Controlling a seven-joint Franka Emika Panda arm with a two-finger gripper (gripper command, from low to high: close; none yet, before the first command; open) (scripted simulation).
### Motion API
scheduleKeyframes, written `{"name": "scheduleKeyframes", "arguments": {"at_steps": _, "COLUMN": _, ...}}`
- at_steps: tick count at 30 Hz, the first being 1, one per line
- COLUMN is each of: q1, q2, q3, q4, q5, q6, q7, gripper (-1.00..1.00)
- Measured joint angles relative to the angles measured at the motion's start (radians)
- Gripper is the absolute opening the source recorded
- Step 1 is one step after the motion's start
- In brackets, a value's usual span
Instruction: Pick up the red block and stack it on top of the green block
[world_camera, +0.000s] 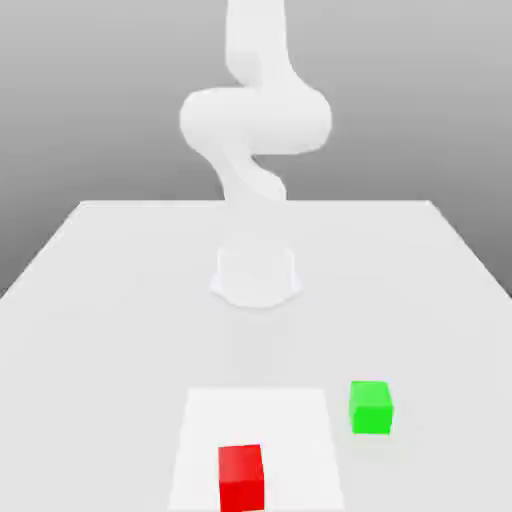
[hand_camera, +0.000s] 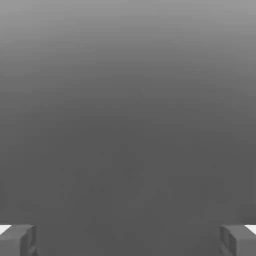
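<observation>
The red block (world_camera: 241, 477) sits on the table near the front edge, slightly toward the exterior view's left of centre. The green block (world_camera: 371, 406) rests on the table a short way behind it, toward the exterior view's right; the two cubes are apart. In the hand view my gripper (hand_camera: 128, 240) is open: its grey fingertips (hand_camera: 17, 239) stand far apart with nothing between them, and plain grey background lies beyond. The white arm (world_camera: 255, 120) rises from its base at the table's middle and bends upward, well away from both blocks.
The arm's round base (world_camera: 256, 275) stands mid-table behind the blocks. A brighter white square patch (world_camera: 290, 420) on the pale table (world_camera: 100, 300) lies under the red block.
</observation>
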Motion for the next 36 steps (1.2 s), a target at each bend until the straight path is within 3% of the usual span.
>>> {"name": "scheduleKeyframes", "arguments": {"at_steps": 24, "q1": 0.016, "q2": 0.876, "q3": -0.045, "q4": -0.151, "q5": 0.026, "q6": 0.332, "q7": -0.143, "gripper": 0.00}}
{"name": "scheduleKeyframes", "arguments": {"at_steps": 29, "q1": 0.005, "q2": 1.057, "q3": -0.032, "q4": -0.136, "q5": 0.039, "q6": 0.466, "q7": -0.158, "gripper": 0.00}}
{"name": "scheduleKeyframes", "arguments": {"at_steps": 30, "q1": 0.003, "q2": 1.085, "q3": -0.029, "q4": -0.132, "q5": 0.042, "q6": 0.490, "q7": -0.161, "gripper": -1.00}}
{"name": "scheduleKeyframes", "arguments": {"at_steps": 36, "q1": 0.001, "q2": 1.100, "q3": -0.027, "q4": -0.130, "q5": 0.042, "q6": 0.501, "q7": -0.161, "gripper": -1.00}}
